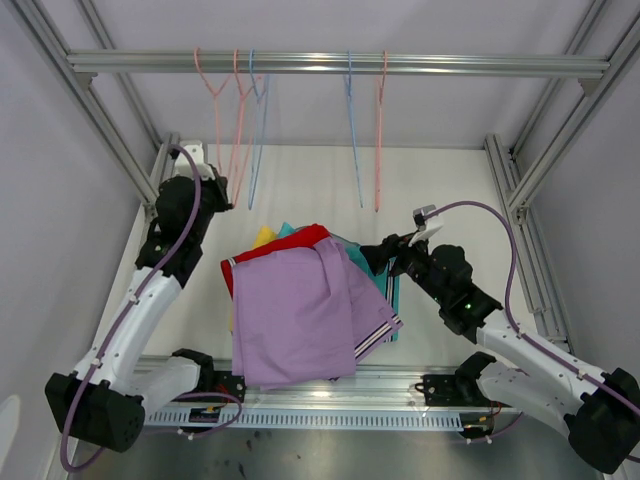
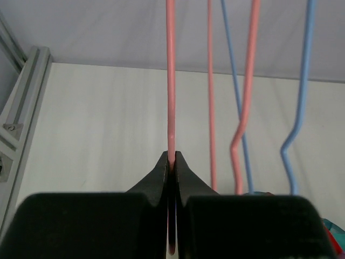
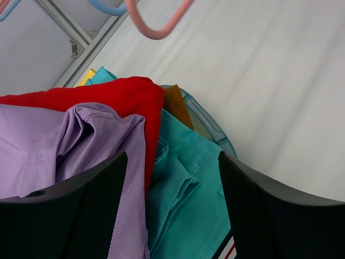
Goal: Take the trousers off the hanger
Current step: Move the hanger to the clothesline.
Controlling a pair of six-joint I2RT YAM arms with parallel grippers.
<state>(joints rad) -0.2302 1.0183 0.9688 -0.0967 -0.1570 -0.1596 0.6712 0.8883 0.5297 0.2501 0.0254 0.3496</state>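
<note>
Closest in, the left hand (image 2: 171,160) is clenching a pink hanger (image 2: 170,81) up and left of the trousers (image 1: 300,310), which are lying heaped on the counter (image 1: 450,190), lilac pair topmost. Released, the right hand (image 3: 171,162) is hovering over the heap's right edge.

The lilac trousers (image 1: 295,315) covered most of the pile. The red trousers (image 1: 285,243) showed only as a strip along the far edge, the yellow trousers (image 1: 263,237) as one small corner, and the brown trousers (image 3: 175,102) as a sliver (seen from the right wrist alone). The teal trousers (image 3: 188,178) ran off that view's bottom edge. From the left wrist, the pink hanger (image 2: 171,81) was cut off at the top edge, its lower end largely hidden between the left gripper's (image 2: 171,159) closed fingers. From above, those fingertips were too small to make out.
</note>
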